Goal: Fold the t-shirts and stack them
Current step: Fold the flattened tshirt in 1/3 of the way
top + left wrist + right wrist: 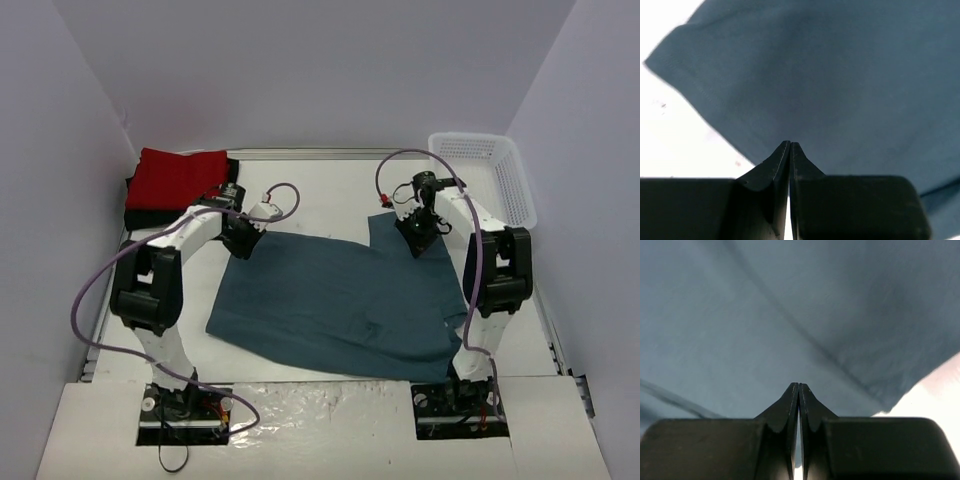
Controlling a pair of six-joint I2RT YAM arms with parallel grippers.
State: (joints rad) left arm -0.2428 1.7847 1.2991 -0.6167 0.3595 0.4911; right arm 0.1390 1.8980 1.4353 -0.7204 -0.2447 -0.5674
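A slate-blue t-shirt [330, 300] lies spread flat across the middle of the table. My left gripper [243, 243] is at its far left corner, jaws pressed together on the cloth edge [790, 143]; the blue t-shirt [830, 75] fills that wrist view, with a corner of the bottom hem at the upper left. My right gripper [415, 240] sits at the far right part near the collar, shut on the cloth [799, 385], and blue fabric [740, 330] shows in the slit between its fingers. A folded red t-shirt [180, 175] rests on a black t-shirt [132, 212] at the back left.
A white lattice basket [520, 190] stands at the back right corner, close behind the right arm. Grey walls enclose the table on three sides. Purple cables loop off both arms.
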